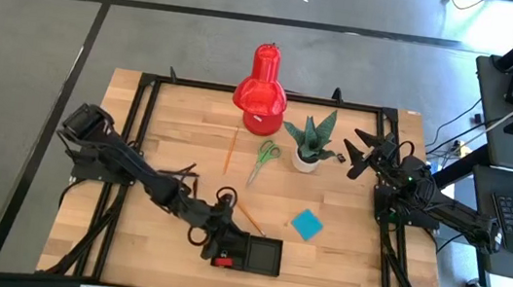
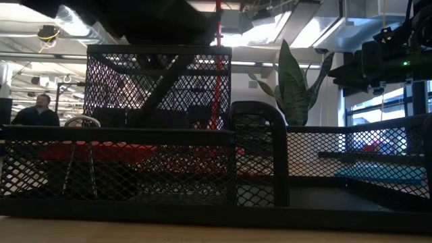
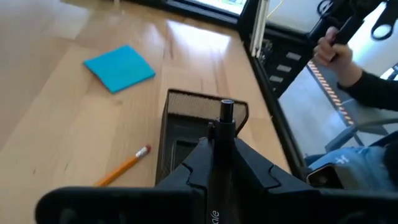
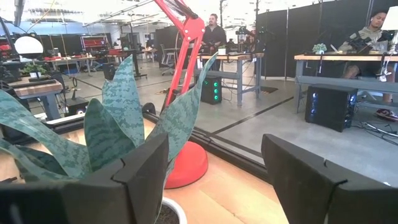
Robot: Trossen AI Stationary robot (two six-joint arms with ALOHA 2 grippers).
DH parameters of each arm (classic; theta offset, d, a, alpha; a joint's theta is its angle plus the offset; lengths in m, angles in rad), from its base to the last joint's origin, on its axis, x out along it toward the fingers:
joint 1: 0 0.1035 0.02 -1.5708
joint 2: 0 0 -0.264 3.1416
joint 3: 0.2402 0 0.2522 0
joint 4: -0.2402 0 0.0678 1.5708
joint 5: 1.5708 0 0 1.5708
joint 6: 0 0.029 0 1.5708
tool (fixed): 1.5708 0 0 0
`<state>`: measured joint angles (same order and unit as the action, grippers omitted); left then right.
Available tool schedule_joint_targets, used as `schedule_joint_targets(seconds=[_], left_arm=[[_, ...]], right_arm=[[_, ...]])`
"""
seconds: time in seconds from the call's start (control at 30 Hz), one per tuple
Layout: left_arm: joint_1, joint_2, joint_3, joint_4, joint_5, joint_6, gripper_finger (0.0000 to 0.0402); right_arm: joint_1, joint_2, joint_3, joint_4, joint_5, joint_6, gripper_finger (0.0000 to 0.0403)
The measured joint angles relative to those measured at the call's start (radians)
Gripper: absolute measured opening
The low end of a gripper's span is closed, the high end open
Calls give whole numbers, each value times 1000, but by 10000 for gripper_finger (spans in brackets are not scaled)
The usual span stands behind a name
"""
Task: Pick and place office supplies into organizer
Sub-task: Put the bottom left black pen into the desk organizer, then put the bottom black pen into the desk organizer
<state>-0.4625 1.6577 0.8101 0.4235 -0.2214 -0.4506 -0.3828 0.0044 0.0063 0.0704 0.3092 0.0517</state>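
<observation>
My left gripper [image 1: 217, 241] [image 3: 219, 142] hovers at the left end of the black mesh organizer [image 1: 260, 255] [image 3: 186, 118] and is shut on a black pen [image 3: 227, 111]. A small red piece [image 1: 221, 261] sits at the organizer's left end. One orange pencil [image 1: 249, 218] [image 3: 122, 168] lies just behind the organizer, another [image 1: 231, 150] farther back. Green-handled scissors [image 1: 263, 160] and a blue note pad [image 1: 306, 224] [image 3: 118, 67] lie flat on the table. My right gripper [image 1: 360, 152] [image 4: 214, 168] waits open near the right edge, beside the plant. My left gripper has the black pen pinched between its two fingers [image 3: 199, 163]. The pen's blunt end [image 3: 227, 109] sticks out past the fingertips, so the pen lies along the fingers. That end is lifted clear over the organizer; the rest of the pen is hidden by the gripper.
A potted green plant [image 1: 311, 142] [image 4: 118, 124] stands right in front of my right gripper, and a big red lamp [image 1: 262, 87] [image 4: 186, 155] stands behind it at the far edge. A person's hand [image 3: 333, 53] shows beyond the table's near side. Bare wood lies around the note pad.
</observation>
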Motion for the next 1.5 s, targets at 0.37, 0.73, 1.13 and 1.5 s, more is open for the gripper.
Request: schedule_joint_targets(seconds=[0.37,0.73,1.13,1.5], left_arm=[[1,29,0,-22,12,-19,38],[0,14,0,-24,11,-35,85],[0,-103,0,-109,30,-39,102],[1,-336,1,-577,-166,-336,88]], right_arm=[[0,0,0,0,0,0,260],[0,0,0,0,0,-1,260],[0,0,0,0,0,-2,260],[0,0,0,0,0,-5,260]])
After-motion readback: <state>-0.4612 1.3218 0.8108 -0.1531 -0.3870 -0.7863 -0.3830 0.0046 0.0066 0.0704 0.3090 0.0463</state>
